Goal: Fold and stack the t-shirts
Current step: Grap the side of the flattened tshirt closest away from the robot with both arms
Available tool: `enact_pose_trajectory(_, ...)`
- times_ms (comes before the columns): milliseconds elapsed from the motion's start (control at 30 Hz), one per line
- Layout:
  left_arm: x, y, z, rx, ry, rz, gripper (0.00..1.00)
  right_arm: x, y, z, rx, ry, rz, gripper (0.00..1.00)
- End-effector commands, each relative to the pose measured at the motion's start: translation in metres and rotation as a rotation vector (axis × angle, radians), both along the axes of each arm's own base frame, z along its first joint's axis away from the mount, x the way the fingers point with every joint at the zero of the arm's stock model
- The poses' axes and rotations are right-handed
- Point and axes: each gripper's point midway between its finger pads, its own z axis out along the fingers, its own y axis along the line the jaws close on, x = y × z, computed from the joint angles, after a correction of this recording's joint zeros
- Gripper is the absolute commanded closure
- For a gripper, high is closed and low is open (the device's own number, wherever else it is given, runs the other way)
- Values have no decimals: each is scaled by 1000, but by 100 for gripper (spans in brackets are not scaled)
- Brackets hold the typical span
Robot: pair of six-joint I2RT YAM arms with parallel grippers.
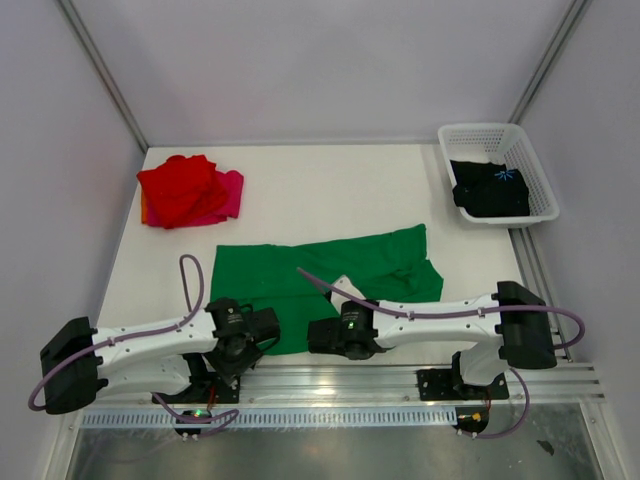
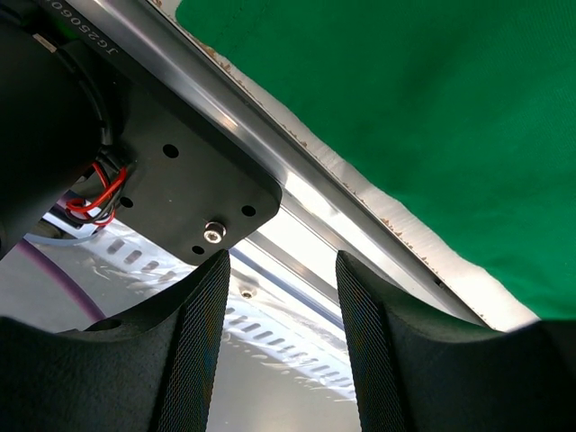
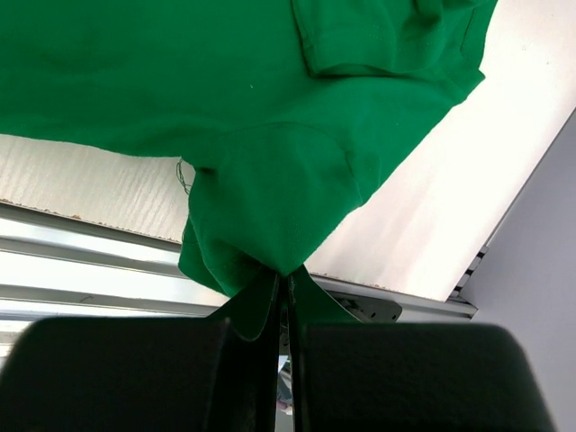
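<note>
The bright green cloth t-shirt point(image 1: 330, 265), spread near the front edge, is pinched by the closed right gripper point(image 3: 286, 281). The left gripper point(image 2: 281, 297) is held half open, empty. A red cloth shirt point(image 1: 180, 188) and a magenta-pink shirt point(image 1: 233, 196) are piled far left, and a black shirt point(image 1: 490, 190) is left in the white lattice basket point(image 1: 480, 130).

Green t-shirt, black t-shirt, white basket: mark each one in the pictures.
green t-shirt point(image 1: 260, 275): top external view, on its flat body.
black t-shirt point(image 1: 488, 195): top external view, on the middle of the cloth.
white basket point(image 1: 480, 140): top external view, on its far wall.
</note>
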Motion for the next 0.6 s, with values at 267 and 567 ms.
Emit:
enact_pose_trajectory(267, 19, 60, 13, 304, -239, 666, 50, 13, 2, 12, 18, -54, 24, 97)
enact_pose_trajectory(567, 20, 62, 11, 318, -252, 675, 49, 12, -4, 11, 30, -54, 5, 97)
